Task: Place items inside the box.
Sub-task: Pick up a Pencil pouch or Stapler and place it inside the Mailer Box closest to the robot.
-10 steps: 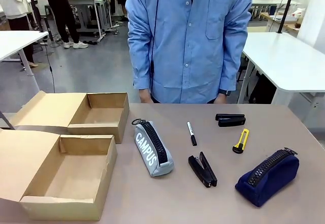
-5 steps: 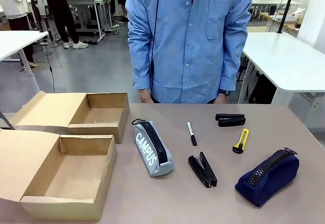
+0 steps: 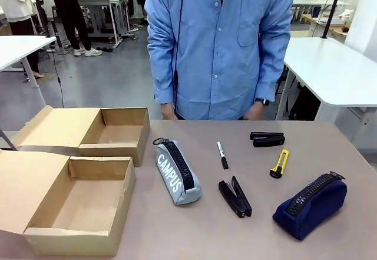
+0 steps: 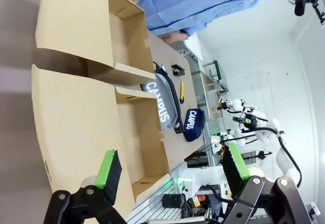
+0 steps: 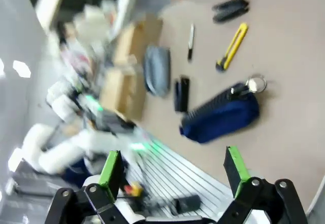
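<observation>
I count two open cardboard boxes on the left of the table (image 3: 177,236): near box (image 3: 70,240) and far box (image 3: 112,151), side by side. Two zip pencil cases: grey case (image 3: 177,171) just right of the boxes, white CAMPUS down its side; navy case (image 3: 309,204) at near right, and my left wrist camera reads CAMPUS on it too. Two black staplers: near stapler (image 3: 235,197) between the cases, far stapler (image 3: 267,138) by the far edge. One black-and-white marker (image 3: 222,154) and one yellow knife (image 3: 279,163), no print readable on either. Every item lies on the tabletop, outside both boxes. One person (image 3: 221,48) in a blue shirt stands at the far side. Left gripper (image 4: 171,165) is spread wide, nothing between the pads, short of the near box. Right gripper (image 5: 172,167) is spread too, holding nothing, raised short of the navy case.
</observation>
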Robot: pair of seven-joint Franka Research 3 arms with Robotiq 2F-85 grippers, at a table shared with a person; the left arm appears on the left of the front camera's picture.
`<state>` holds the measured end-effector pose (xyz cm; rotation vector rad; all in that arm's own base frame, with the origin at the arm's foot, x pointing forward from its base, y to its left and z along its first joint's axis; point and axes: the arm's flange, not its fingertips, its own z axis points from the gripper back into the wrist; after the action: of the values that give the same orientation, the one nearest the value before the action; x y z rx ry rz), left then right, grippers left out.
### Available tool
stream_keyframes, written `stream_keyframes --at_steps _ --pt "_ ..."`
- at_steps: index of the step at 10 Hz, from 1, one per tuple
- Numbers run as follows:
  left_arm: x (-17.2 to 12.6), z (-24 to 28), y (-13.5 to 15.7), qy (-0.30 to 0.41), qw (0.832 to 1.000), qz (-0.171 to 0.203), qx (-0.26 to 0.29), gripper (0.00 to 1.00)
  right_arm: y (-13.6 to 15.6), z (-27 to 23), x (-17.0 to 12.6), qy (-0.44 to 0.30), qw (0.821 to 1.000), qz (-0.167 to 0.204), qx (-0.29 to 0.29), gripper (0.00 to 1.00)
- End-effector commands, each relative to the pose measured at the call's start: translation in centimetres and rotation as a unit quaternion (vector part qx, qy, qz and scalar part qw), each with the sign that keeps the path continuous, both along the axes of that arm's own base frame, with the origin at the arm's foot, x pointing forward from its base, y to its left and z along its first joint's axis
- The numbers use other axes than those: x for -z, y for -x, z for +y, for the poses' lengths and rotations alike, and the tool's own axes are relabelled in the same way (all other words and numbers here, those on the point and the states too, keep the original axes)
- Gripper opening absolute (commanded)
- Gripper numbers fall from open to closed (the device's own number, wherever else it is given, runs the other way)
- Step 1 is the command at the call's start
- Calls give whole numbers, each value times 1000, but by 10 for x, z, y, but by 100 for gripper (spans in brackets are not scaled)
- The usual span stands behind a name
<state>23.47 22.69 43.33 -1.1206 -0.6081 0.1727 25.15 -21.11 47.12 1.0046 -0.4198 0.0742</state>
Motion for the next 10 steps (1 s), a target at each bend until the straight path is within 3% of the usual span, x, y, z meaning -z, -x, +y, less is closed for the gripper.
stream_keyframes --at_steps 1,2,3,4,5,6,7,8,9,10 --pt "-2 2 -1 4 1000 -17 2 100 18 59 -8 210 932 -195 -221 100" --pt "-2 2 -1 4 1000 -17 2 100 29 83 -9 263 870 -233 -345 100" --pt "-2 2 -1 4 1000 -17 2 100 39 95 -5 322 839 -213 -384 100" --pt "-2 2 -1 4 1000 -17 2 100 46 99 -7 333 843 -212 -366 100" --pt "-2 2 -1 4 1000 -17 2 100 25 87 -15 162 968 -44 -185 100" --pt "-2 2 -1 4 1000 -17 2 100 32 98 -19 215 944 -63 -241 100" --pt "-2 2 -1 4 1000 -17 2 100 18 92 -13 181 968 -28 -172 100" --pt "-2 2 -1 4 1000 -17 2 100 15 81 -5 169 974 -26 -151 100" --pt "-2 2 -1 4 1000 -17 2 100 15 47 -1 124 979 -68 -148 100" --pt "-2 2 -1 4 1000 -17 2 100 13 18 4 81 992 -55 -75 100"
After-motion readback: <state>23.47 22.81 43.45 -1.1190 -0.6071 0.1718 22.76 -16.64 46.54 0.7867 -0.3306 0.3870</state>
